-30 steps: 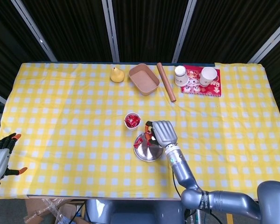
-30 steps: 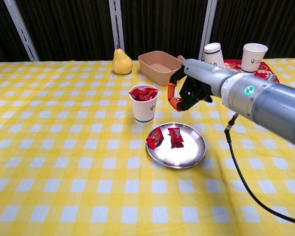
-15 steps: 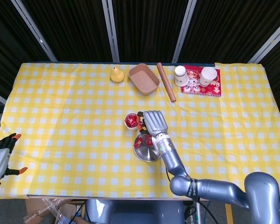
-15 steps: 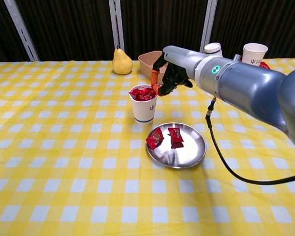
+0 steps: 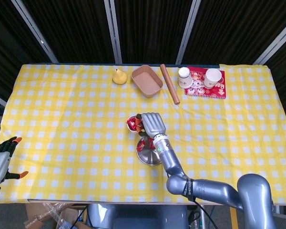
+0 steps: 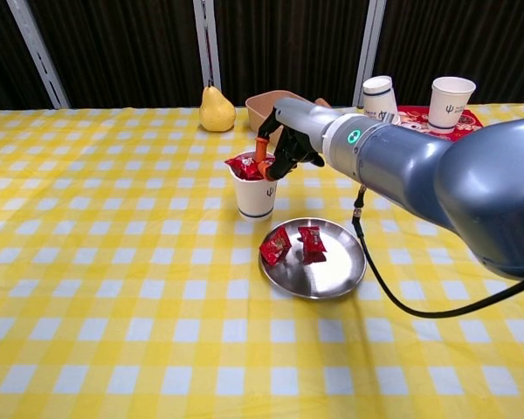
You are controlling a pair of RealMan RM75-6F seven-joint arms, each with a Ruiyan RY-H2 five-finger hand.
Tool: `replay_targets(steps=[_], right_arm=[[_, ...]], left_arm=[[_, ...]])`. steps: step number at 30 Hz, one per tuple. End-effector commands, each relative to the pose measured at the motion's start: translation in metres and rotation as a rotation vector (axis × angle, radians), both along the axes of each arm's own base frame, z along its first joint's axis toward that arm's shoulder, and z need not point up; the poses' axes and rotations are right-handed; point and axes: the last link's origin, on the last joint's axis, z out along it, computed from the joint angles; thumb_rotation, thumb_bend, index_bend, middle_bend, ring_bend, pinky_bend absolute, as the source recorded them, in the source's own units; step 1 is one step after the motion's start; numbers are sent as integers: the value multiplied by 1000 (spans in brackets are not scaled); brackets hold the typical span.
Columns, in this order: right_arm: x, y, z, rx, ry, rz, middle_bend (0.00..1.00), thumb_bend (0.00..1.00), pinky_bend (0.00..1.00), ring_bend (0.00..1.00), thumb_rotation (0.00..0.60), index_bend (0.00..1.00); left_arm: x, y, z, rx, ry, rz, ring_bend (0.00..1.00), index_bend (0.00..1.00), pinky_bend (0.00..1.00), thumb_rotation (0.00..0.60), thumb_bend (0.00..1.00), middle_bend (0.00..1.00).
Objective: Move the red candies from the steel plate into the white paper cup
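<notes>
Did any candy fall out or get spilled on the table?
No. Red candies sit in the white paper cup, two more lie on the steel plate. None lies on the cloth, and the cup stands upright.

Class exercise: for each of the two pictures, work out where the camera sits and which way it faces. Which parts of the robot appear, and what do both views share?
Head view: high above, looking steeply down on the whole table; shows right hand with its arm, and left hand at the near left edge.
Chest view: low at the table's near side, facing across it; shows only the right hand and arm.
Shared: white paper cup, steel plate, pear.
</notes>
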Motion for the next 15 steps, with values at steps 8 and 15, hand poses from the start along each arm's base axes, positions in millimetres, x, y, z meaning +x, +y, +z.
replay_targets(steps=[8,15], right_arm=[[3,0,-2,0,-17,1,866,525,833,911,600,432],[11,1,4,-19,-45,23,866,482,833,911,600,337]], left_arm=[[0,0,0,0,-2,0,0,0,0,600,52,0],[0,0,0,1,-3,-1,0,0,0,600,51,0]])
